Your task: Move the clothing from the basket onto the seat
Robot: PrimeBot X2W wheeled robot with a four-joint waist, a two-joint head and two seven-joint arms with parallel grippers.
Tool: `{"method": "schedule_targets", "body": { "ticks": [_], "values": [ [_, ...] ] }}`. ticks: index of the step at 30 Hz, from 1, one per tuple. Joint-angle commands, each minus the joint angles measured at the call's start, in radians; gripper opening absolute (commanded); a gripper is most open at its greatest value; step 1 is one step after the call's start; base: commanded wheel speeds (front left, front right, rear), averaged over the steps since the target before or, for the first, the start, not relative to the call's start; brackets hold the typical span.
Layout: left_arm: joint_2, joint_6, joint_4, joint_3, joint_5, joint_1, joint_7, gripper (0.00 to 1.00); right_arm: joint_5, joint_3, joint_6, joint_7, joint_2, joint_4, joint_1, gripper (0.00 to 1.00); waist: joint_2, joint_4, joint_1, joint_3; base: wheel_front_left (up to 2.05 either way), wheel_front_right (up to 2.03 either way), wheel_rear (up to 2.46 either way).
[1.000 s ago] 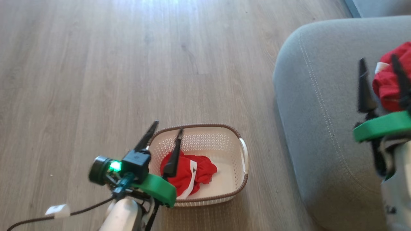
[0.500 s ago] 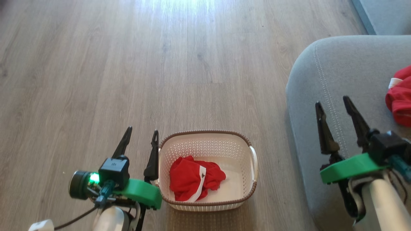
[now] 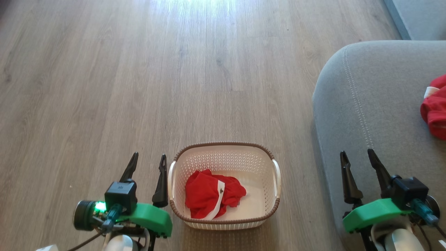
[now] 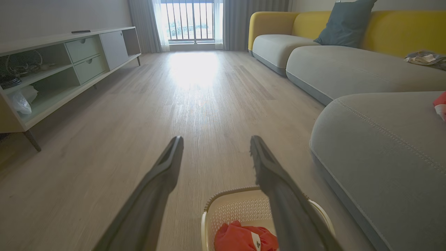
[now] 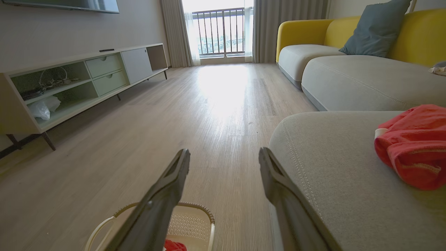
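Both arms have backed off in the last second. The left fingers [image 3: 161, 184] were over the basket [image 3: 223, 143], one across the clothing [image 3: 205, 195]. The right fingers [image 3: 348, 181] were up at the second red garment [image 3: 435, 111] on the seat [image 3: 376, 104]. The head camera panned as well, so I'm discounting the overall frame shift.

Current state, left to right:
- The left fingers hang over the floor [image 3: 122, 87] just outside the basket's left rim, spread wide with nothing between them. My left wrist view has the tips framing bare floor, with the basket's far rim below them.
- The basket stands on the floor between the two arms, near the seat's left edge but not touching it.
- The clothing is one crumpled red bundle inside the basket, toward its left side and near wall, with a white strip running down it.
- The seat is right of the basket. Its rounded corner with the double seam points toward the far left.
- The right fingers hover over the seat's near left edge, wide apart and holding nothing.
- The second red garment lies on the seat toward its right, cut off by the frame edge, with cream trim at its upper left. It's well apart from the right fingers.
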Motion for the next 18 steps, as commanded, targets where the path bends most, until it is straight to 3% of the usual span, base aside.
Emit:
{"method": "schedule_targets", "body": {
  "ticks": [1,18],
  "values": [
    [-0.002,0.007,-0.023,0.03,-0.006,-0.024,-0.005,1.0,-0.006,0.015,0.0,-0.006,0.0,-0.029,-0.031,1.0,0.0,-0.002,0.0001,-0.001,0.0,0.0,0.0],
    [-0.002,-0.014,-0.005,0.019,-0.017,-0.028,-0.005,1.0,-0.032,0.001,0.0,-0.006,0.012,-0.033,-0.045,1.0,0.0,-0.008,0.0001,0.005,0.0,0.0,0.0]
  ]
}}
